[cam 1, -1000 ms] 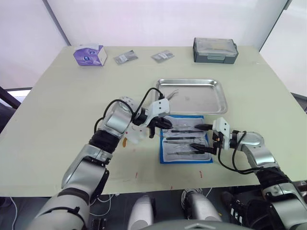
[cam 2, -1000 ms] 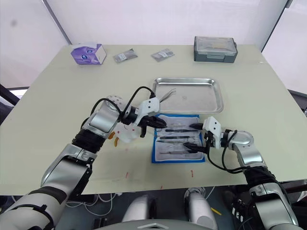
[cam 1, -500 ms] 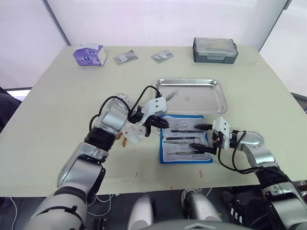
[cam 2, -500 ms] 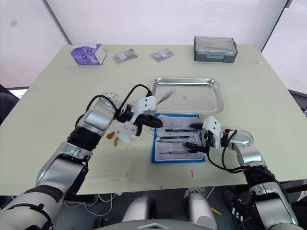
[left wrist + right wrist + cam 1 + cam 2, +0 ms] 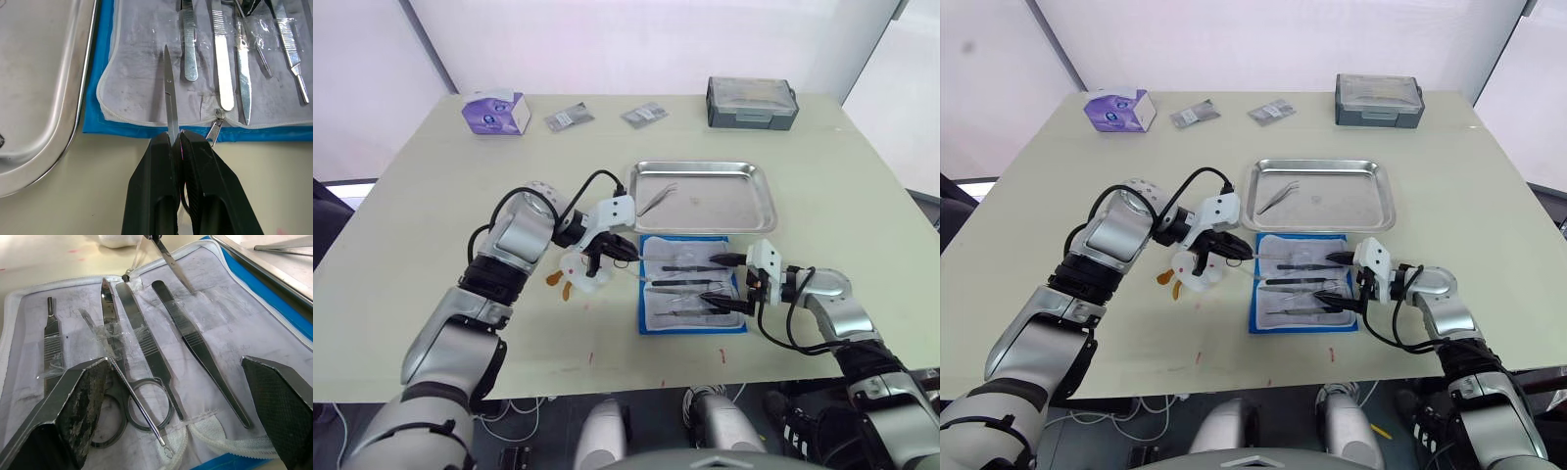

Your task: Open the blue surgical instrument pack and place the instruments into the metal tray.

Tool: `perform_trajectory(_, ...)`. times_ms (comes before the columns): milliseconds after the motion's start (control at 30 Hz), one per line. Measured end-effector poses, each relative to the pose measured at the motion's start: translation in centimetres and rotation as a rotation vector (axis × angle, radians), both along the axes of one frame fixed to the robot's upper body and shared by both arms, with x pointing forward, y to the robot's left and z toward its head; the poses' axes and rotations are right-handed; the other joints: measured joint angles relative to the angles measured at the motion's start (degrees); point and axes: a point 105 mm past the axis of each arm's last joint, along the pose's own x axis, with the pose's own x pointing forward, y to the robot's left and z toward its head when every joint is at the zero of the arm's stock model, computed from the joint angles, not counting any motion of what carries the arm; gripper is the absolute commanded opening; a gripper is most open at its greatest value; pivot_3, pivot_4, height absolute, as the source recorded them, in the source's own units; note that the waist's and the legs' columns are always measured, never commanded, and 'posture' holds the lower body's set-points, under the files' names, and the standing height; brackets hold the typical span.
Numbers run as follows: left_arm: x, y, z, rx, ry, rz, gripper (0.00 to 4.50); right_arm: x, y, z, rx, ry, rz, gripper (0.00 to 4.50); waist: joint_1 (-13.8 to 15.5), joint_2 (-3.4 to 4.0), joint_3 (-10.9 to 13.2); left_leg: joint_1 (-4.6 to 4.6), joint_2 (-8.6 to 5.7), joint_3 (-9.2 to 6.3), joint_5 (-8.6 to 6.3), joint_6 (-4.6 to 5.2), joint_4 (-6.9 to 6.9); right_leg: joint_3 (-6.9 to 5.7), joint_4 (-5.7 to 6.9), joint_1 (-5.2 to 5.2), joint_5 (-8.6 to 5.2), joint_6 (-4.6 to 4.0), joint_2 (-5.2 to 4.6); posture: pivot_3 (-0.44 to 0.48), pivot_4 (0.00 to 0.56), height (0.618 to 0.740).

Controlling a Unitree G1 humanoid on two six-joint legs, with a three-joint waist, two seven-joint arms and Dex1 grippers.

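The left pincer [image 5: 619, 253], clamped on scissors [image 5: 169, 93], has been drawn leftward off the blue surgical instrument pack [image 5: 693, 298], below the metal tray [image 5: 705, 196]. The right pincer [image 5: 728, 284] remains wide over the pack.

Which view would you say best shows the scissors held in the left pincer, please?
The left wrist view: the scissors rise from the shut left pincer, blades over the open blue pack. The right wrist view catches just the blade tips; the eye views show them small.
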Motion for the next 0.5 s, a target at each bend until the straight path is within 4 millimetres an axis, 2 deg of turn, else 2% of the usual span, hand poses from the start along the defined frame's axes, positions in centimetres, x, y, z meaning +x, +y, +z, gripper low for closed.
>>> perform_trajectory(333,-0.6,2.2,1.6,-0.034,0.052,0.037,0.02,0.0,0.1,0.0,0.003,0.000,-0.003,4.50,0.0,-0.01,0.0,0.03,0.01,0.00,0.00,0.00,-0.01,0.00,0.05,-0.01,-0.03,-0.05,0.01,0.000,0.150,0.731)
perform_trajectory(433,-0.1,1.8,2.7,-0.115,0.053,0.081,0.02,0.0,0.0,0.0,0.002,0.000,-0.004,4.50,0.0,-0.05,0.0,0.04,0.02,-0.01,0.00,0.00,-0.01,-0.01,0.05,0.00,-0.03,-0.04,0.01,0.000,0.150,0.731)
perform_trajectory(500,0.8,0.7,3.9,-0.203,0.015,0.125,0.02,0.0,0.0,-0.1,0.002,0.000,-0.005,4.50,0.1,-0.07,0.0,0.04,0.02,-0.01,0.00,0.00,0.00,-0.02,0.05,0.01,-0.03,-0.04,0.00,0.000,0.150,0.731)
